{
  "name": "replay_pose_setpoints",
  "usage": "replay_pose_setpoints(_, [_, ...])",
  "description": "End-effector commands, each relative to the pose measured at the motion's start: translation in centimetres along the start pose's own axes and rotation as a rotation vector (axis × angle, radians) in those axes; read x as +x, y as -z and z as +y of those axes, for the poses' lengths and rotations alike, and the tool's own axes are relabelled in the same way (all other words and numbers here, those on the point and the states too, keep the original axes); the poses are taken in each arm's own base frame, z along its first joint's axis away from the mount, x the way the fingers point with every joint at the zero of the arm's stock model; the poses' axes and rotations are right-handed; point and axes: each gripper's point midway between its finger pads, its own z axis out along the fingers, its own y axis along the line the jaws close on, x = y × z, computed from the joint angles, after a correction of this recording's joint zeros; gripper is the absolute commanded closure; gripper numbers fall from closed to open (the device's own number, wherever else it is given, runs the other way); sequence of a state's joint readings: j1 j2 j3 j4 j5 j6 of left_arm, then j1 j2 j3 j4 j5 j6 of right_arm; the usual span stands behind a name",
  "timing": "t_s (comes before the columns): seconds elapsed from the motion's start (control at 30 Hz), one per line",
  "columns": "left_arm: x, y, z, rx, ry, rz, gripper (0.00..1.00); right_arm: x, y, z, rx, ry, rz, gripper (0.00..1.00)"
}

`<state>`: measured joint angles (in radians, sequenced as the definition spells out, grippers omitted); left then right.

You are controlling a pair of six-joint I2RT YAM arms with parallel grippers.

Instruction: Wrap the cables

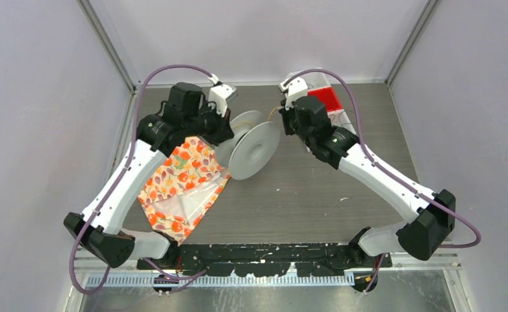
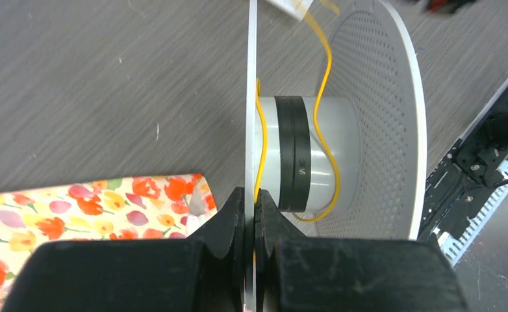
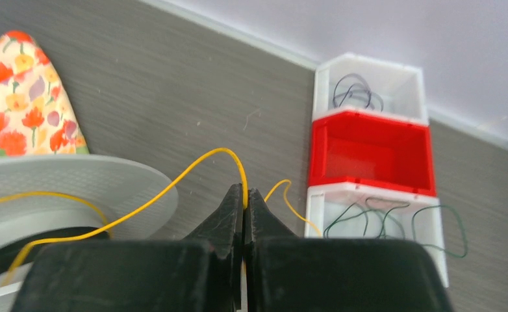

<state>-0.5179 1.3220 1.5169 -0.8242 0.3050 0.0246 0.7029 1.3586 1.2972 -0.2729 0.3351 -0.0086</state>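
A grey plastic spool (image 1: 254, 151) hangs in the air above mid-table. My left gripper (image 2: 251, 203) is shut on the rim of its near flange (image 2: 251, 117). A thin yellow cable (image 2: 327, 140) loops loosely round the spool's core (image 2: 332, 153), beside a black band (image 2: 293, 153). My right gripper (image 3: 245, 197) is shut on the same yellow cable (image 3: 173, 181), which arcs from the spool (image 3: 76, 179) up to the fingertips and trails on to the near white bin (image 3: 376, 227). Dark greenish cables (image 3: 394, 218) lie in that bin, dark ones (image 3: 355, 91) in the far white bin.
A flowered cloth pouch (image 1: 183, 185) lies left of the spool under my left arm. A row of white, red (image 3: 368, 153) and white bins (image 1: 326, 101) stands at the back right, behind my right gripper (image 1: 290, 114).
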Motion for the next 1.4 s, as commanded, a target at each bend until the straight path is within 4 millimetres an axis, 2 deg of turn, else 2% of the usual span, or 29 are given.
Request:
replay_pose_setpoints(0.0, [-5.2,4.5,-2.5,0.078,-0.105,-0.178,1.0,2.7,-1.2,1.9,-0.069,-0.082,0.056,0.89])
replay_pose_setpoints(0.13, [-6.9,6.3,-2.5,0.045,-0.102,-0.225,1.0,5.4,-1.6,2.1,-0.067,-0.134,0.099,0.65])
replay_pose_setpoints(0.23, [-8.3,7.8,-2.2,0.003,-0.084,-0.268,1.0,6.9,-1.4,2.0,-0.078,-0.184,0.111,0.54])
replay_pose_setpoints(0.33, [-9.5,8.9,-1.7,-0.033,-0.036,-0.295,1.0,7.4,-1.0,1.8,-0.111,-0.252,0.101,0.46])
replay_pose_setpoints(0.5, [-11.1,10.3,-1.4,-0.068,0.027,-0.328,1.0,7.4,0.7,2.9,-0.218,-0.325,0.045,0.34])
replay_pose_setpoints(0.63, [-12.3,11.6,-1.2,-0.099,0.067,-0.365,1.0,8.2,1.9,4.0,-0.288,-0.391,0.031,0.31])
replay_pose_setpoints(0.77, [-14.0,13.3,-1.3,-0.118,0.097,-0.43,1.0,9.0,2.4,3.8,-0.278,-0.477,-0.019,0.3])
replay_pose_setpoints(1.0, [-16.9,15.5,-1.4,-0.131,0.14,-0.553,1.0,8.2,3.4,4.7,-0.364,-0.593,-0.154,0.28])
replay_pose_setpoints(1.23, [-18.4,16.1,-1.3,-0.135,0.166,-0.6,1.0,7.6,3.0,5.4,-0.385,-0.617,-0.206,0.28])
replay_pose_setpoints(1.37, [-19.3,16.6,-0.6,-0.168,0.205,-0.645,1.0,7.2,2.4,6.9,-0.399,-0.654,-0.236,0.27])
